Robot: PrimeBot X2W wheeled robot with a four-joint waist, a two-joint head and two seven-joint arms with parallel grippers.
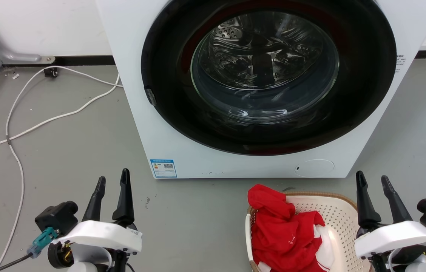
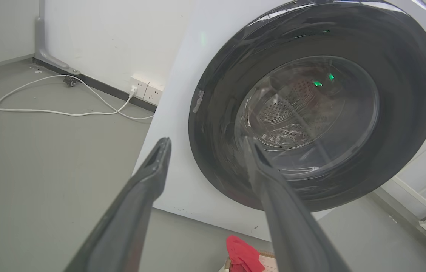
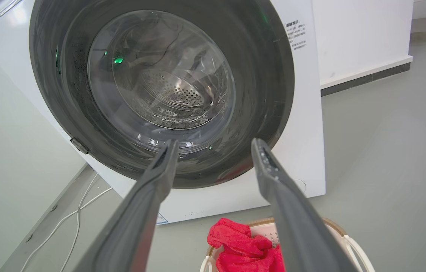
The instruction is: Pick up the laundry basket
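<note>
Reaching for the basket from here carries a few risks, as we judge it. At far left of the head view a white cable (image 1: 20,132) snakes over the floor. It's well apart from the work, but could snag if the base rolls that way.

Our left gripper (image 1: 113,174) sits lower left. The laundry basket (image 1: 339,215) is at lower right, on the floor just in front of the washing machine (image 1: 137,113), partly cut off by the bottom edge. So the left arm has a long way across. A lift w/ one arm alone would prob. tip the basket and spill the red cloth (image 1: 281,226) heaped in its left half. That cloth also drapes over the back-left rim, so a grab there could pinch fabric, not plastic.

Pose: both arms low, fingers pointing up the frame twd the washer door. Left fingers spread, nothing between them. The right gripper (image 1: 372,175), at lower right, overlaps the basket's right edge; its fingers are spread too, empty. Whether it touches the basket we can't tell.
</note>
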